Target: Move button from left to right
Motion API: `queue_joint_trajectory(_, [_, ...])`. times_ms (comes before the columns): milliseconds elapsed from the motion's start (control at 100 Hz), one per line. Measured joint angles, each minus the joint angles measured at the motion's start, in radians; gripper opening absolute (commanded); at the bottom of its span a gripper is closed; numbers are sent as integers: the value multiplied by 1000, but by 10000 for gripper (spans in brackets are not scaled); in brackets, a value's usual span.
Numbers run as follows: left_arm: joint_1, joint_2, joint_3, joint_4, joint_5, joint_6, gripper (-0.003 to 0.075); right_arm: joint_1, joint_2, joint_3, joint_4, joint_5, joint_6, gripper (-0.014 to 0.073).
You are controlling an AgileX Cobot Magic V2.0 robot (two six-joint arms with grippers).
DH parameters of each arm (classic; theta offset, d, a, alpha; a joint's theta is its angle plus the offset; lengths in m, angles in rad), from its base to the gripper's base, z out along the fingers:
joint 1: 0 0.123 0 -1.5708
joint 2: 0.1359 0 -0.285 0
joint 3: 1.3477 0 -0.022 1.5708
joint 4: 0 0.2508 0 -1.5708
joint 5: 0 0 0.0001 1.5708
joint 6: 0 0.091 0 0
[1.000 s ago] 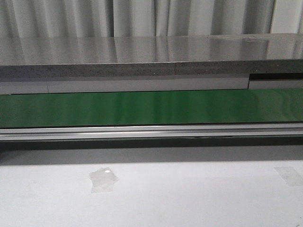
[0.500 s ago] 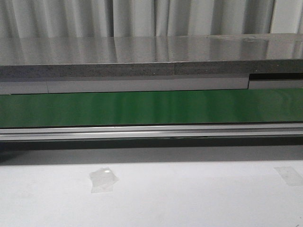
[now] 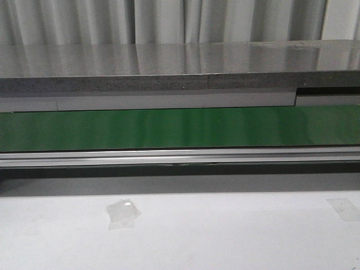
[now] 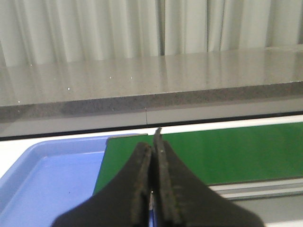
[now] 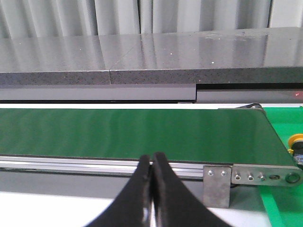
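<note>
1. Pale pleated curtain point(image 3: 169, 19) is hanging behind a long grey stone-look counter point(image 3: 169, 62); below it the green conveyor belt point(image 3: 169, 128) is running L to R across the front view, w/ an aluminium rail point(image 3: 169, 156) along its near edge and a white table point(image 3: 225, 236) in front.
2. The button point(image 5: 296, 140) is showing only in the right wrist view: a yellow cap cut off by the frame edge, sitting on a green surface point(image 5: 279, 198) just past the belt's end roller. Its body is too cropped to make out.
3. Right gripper point(image 5: 152, 158) is hovering over the rail, fingers pressed together, holding nothing, well apart from the button.
4. Left gripper point(image 4: 152, 146) is also closed on nothing, tips over the belt's other end, beside a blue tray point(image 4: 47, 175) that is cut off by the frame.
5. Neither arm is appearing in the front view. Belt is lying bare there.
6. Two clear tape patches point(image 3: 122, 212) are sticking to the table, one half cropped at the R edge.
</note>
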Motion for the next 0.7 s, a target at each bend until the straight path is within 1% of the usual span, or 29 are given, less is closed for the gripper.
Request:
queue_joint_trajectory(260, [0, 0, 0, 0, -78, 0, -20, 0, 0, 0, 0, 0, 0, -68])
queue_joint_trajectory(700, [0, 0, 0, 0, -84, 0, -20, 0, 0, 0, 0, 0, 0, -68])
